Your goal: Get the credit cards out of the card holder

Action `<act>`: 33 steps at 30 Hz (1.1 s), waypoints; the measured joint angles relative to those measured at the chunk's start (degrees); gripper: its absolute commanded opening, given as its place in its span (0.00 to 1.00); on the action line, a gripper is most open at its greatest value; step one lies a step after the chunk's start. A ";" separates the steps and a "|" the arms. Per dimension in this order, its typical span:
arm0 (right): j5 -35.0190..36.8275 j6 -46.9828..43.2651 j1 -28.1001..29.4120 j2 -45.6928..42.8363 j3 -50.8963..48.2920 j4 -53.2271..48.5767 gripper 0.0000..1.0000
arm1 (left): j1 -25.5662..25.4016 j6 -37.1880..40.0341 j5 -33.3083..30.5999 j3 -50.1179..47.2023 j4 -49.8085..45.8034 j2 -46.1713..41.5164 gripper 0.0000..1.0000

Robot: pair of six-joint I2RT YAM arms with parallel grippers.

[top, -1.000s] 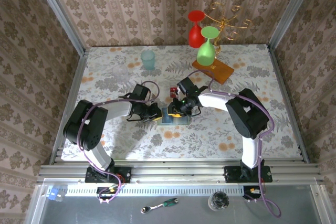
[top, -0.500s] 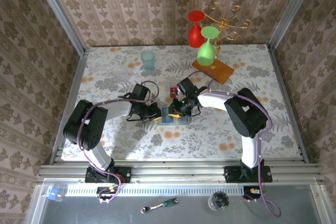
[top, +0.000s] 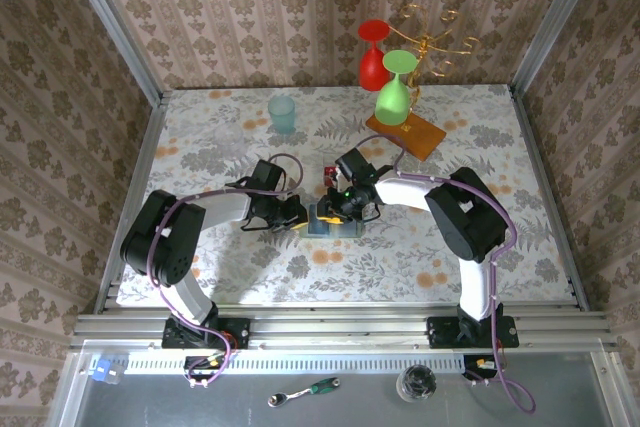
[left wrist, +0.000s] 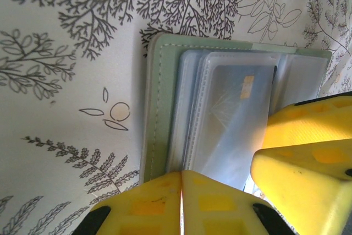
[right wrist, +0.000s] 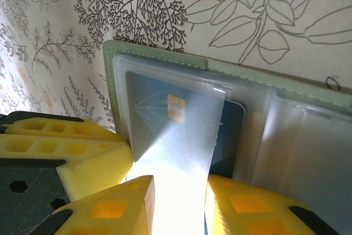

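Note:
The grey-green card holder (top: 330,221) lies open on the flowered table, its clear sleeves up (left wrist: 159,108) (right wrist: 165,61). A blue credit card (right wrist: 231,130) with a gold chip sits inside one sleeve. A red credit card (top: 328,173) lies on the table just beyond the holder. My left gripper (top: 298,215) is shut, its yellow tips (left wrist: 181,175) together on the holder's left edge. My right gripper (top: 340,209) hovers over the holder from the right, fingers apart (right wrist: 179,191), with a glare-lit sleeve leaf running between them. I cannot tell if they touch it.
A teal cup (top: 282,113) stands at the back left. An orange-brown wooden slab (top: 405,134) at the back right sits below a green glass (top: 393,97) that hangs, with a red glass (top: 372,62), from a gold rack (top: 425,32). Metal rails edge the table.
My right gripper has edged slightly left over the holder, and its fingers narrowed then spread again. The left gripper and the holder have stayed put.

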 measured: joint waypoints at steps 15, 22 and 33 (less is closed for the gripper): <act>4.55 -4.02 0.74 -0.28 2.69 -6.03 0.35 | 0.00 -0.04 0.22 -0.26 0.46 0.00 0.11; 5.03 -4.15 0.74 -2.89 1.99 -6.03 0.35 | 0.00 -0.04 0.22 -0.24 0.44 -0.42 0.10; 5.97 -3.96 0.09 -4.04 -0.50 -6.01 0.35 | -0.46 -0.07 1.29 2.25 0.42 -0.52 0.09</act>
